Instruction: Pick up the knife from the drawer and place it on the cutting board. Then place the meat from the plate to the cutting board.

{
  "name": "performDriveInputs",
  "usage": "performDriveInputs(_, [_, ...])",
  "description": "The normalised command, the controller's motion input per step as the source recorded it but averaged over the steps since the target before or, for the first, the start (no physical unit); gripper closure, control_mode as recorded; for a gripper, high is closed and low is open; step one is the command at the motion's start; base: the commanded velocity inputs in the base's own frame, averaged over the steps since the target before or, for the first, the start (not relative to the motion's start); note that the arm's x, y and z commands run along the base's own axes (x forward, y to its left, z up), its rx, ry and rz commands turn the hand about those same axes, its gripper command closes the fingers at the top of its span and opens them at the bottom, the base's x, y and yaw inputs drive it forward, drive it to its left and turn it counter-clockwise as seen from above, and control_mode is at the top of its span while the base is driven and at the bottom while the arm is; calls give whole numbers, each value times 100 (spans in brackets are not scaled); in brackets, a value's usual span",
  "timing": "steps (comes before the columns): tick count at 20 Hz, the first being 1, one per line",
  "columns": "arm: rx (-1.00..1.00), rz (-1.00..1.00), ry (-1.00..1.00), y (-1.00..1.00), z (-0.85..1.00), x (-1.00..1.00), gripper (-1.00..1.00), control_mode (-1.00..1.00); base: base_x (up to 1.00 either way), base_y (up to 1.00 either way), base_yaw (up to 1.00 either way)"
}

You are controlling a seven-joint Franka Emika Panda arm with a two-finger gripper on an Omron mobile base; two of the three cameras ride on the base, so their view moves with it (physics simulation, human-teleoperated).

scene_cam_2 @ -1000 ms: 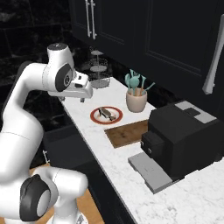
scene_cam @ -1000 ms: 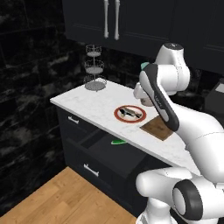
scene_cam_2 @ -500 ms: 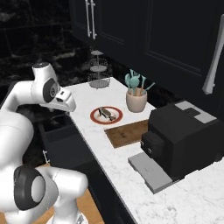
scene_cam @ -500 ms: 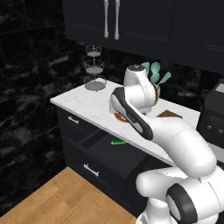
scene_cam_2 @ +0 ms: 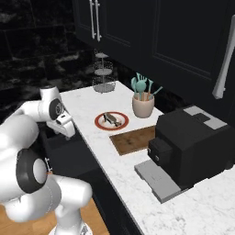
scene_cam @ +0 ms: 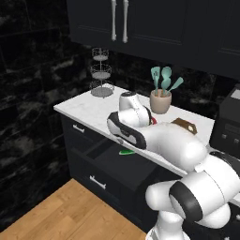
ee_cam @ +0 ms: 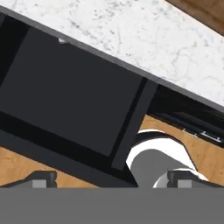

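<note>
Clearly at the first step, the fetching of the knife. Starting from the left: drawer [scene_cam: 108, 164] pulled open under the desk [scene_cam: 84, 108], and in it the probable knife [scene_cam: 126, 152], seen as a thin green piece at the drawer's back edge, just beneath the desk rim. Above the drawer, end effector [ee_cam: 111, 178] looking down into the dark interior, fingers [ee_cam: 41, 178] spread wide, grasping nothing. Further right of the drawer, up on the desk: plate [scene_cam_2: 97, 121] carrying the meat [scene_cam_2: 109, 117], then cutting board [scene_cam_2: 133, 141] just beside, bare. Next, as a judgement only: lower into the drawer, shift toward its back edge, align over the green piece, then clench. Care needed with the desk rim overhanging so near the knife.
</note>
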Motion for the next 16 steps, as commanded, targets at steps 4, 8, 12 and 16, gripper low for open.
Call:
performDriveInputs(4, [4,-13,12,0,-76,0,-100,-100,0,0,0])
performDriveInputs(8, [3,-10,4,0,-73,0,-100,-100,0,0,0])
performDriveInputs(12, [0,-10,3,3,-60,0,-100,-100,0,0,0])
performDriveInputs(16, [0,-8,0,37,-56,0,-100,-100,0,0,0])
